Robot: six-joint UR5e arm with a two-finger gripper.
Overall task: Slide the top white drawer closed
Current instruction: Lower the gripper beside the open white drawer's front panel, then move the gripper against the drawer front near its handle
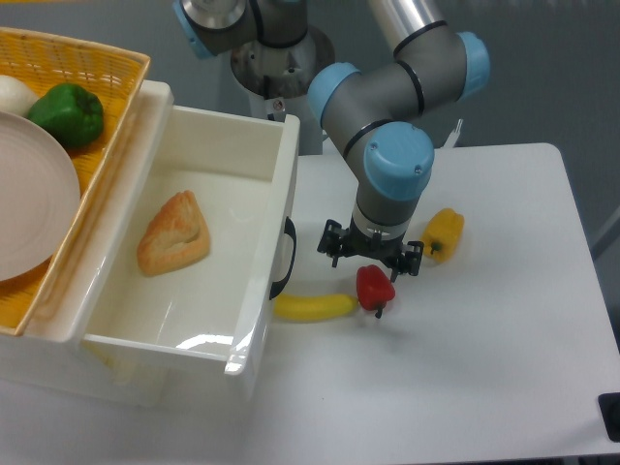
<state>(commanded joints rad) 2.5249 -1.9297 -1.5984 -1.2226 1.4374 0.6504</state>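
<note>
1. The grey-and-blue robot arm (387, 107) reaches down from the top of the view, its wrist vertical over the white tabletop (484, 368).
2. The black two-finger tool (369, 257) hangs fingers-down just above a red bell pepper (374, 287), spread apart and holding nothing.
3. The deep glossy white plastic top drawer (208, 257) stands pulled out at the left, its long axis running up and down the view, black curved handle (284, 258) facing the tool.
4. A triangular pastry (174, 232) lies inside.
</note>
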